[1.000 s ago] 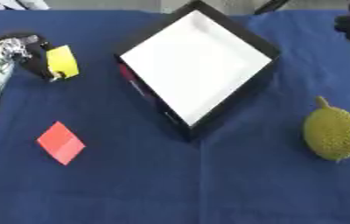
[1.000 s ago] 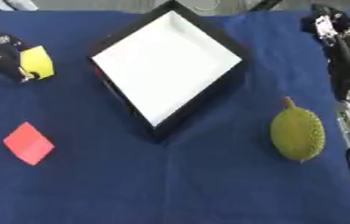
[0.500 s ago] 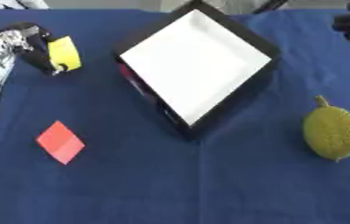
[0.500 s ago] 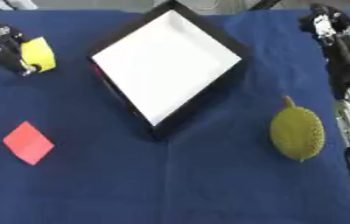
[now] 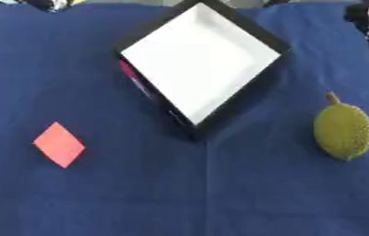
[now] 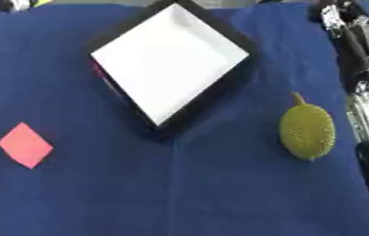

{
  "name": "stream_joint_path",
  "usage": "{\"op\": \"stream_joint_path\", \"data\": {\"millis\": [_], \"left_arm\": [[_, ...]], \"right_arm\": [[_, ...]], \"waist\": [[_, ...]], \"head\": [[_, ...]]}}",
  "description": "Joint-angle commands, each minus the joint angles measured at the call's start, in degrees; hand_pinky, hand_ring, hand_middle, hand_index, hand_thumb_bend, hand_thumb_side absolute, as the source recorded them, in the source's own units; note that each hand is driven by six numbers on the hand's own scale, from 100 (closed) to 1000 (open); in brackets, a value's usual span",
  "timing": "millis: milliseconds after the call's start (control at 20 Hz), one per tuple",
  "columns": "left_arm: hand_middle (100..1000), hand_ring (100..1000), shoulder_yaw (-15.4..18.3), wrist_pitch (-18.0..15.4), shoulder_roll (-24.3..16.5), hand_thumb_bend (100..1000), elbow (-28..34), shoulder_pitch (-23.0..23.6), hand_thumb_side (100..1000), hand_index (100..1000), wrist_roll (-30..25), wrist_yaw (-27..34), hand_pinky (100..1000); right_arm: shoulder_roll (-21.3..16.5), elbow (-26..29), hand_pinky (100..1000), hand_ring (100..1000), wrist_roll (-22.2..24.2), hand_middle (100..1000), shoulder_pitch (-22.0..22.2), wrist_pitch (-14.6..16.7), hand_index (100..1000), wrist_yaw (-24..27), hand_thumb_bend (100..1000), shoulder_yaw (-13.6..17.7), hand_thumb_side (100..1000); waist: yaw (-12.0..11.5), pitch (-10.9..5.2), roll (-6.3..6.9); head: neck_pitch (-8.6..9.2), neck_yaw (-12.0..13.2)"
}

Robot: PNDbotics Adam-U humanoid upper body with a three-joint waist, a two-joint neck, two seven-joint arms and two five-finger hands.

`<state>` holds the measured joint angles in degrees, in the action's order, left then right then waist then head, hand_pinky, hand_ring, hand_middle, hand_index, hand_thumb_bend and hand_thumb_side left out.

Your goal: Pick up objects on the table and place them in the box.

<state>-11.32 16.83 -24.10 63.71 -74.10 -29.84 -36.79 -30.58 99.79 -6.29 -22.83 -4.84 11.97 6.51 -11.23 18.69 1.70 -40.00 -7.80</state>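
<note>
Now the left hand (image 6: 10, 3) barely shows, grasp unclear, far to the left of the empty box (image 5: 196, 60)

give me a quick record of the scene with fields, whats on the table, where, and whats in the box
surface: blue cloth
box: black walls, white floor, top centre, turned like a diamond, nothing inside
red flat piece: on the cloth, lower left of the box
green spiky fruit: on the cloth, right of the box, stem pointing away
right arm: along the right edge
left robot hand: only a blurred trace at the top left corner
</note>
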Motion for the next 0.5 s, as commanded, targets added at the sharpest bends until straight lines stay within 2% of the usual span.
{"op": "stream_joint_path", "data": {"millis": [50, 250, 500], "left_arm": [[764, 770, -0.1, 0.2, 1.2, 238, 3.3, -2.4, 100, 614, -0.3, 1.3, 736], [763, 769, -0.3, 0.5, 4.2, 230, 5.6, -3.6, 100, 615, 0.0, 1.9, 735], [763, 769, -0.4, 0.9, 4.9, 230, 6.3, -3.7, 100, 615, -0.1, 1.9, 735]], "right_arm": [[-1.9, 1.1, 999, 841, -0.1, 739, -0.7, 0.3, 865, 0.7, 100, 0.7, 685], [-1.8, 0.9, 1000, 842, -0.3, 739, -1.0, 0.4, 865, 1.1, 100, 1.0, 679], [-1.9, 0.8, 1000, 842, -0.5, 739, -1.0, 0.4, 865, 1.3, 100, 1.1, 679]], "waist": [[0.3, -2.81, 0.69], [0.6, -2.91, 0.58], [0.6, -2.91, 0.56]], "head": [[0.1, -0.5], [0.33, -0.5], [0.38, -0.5]]}}
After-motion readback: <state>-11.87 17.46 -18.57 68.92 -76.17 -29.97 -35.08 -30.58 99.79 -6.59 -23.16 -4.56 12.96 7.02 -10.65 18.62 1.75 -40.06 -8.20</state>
